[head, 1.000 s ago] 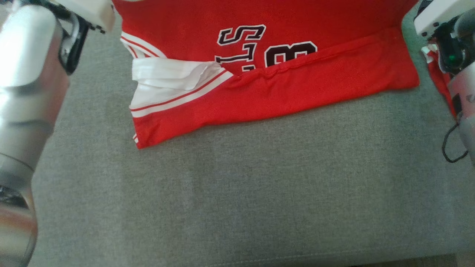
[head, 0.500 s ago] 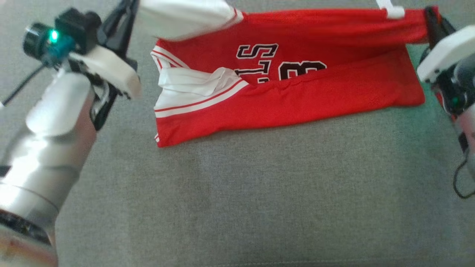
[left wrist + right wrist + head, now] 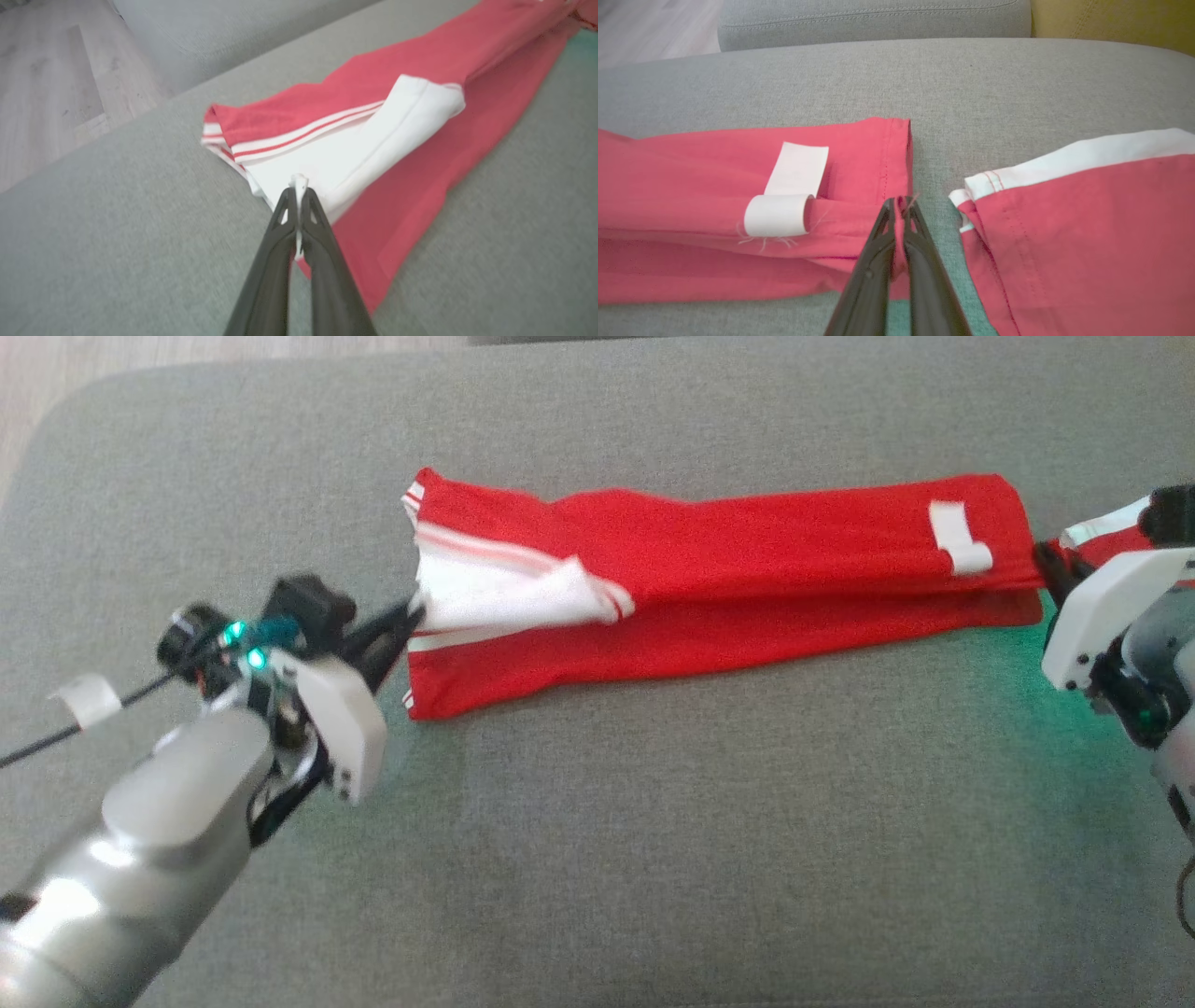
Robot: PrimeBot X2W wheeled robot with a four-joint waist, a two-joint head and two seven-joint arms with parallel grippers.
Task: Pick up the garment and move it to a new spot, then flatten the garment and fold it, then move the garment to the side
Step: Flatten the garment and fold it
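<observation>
The garment [image 3: 747, 569] is a red jersey with white-and-red striped trim, lying as a long narrow folded strip across the grey cushion. My left gripper [image 3: 415, 609] is at its left end, shut on the white sleeve edge [image 3: 364, 154], as the left wrist view [image 3: 298, 184] confirms. At the right end my right gripper [image 3: 1041, 555] is shut on the red hem corner [image 3: 900, 203]. A white label [image 3: 787, 196] lies on the top layer close to that corner.
The grey cushion [image 3: 653, 849] has wide bare room in front of the strip. Another red piece with white trim [image 3: 1087, 224] lies just right of my right gripper. Wooden floor [image 3: 46, 93] runs past the cushion's left edge; a yellow cushion [image 3: 1111, 18] sits behind.
The head camera has tilted. Both grippers brought the held upper edge forward and down over the jersey, covering the black lettering and leaving a narrow folded strip.
</observation>
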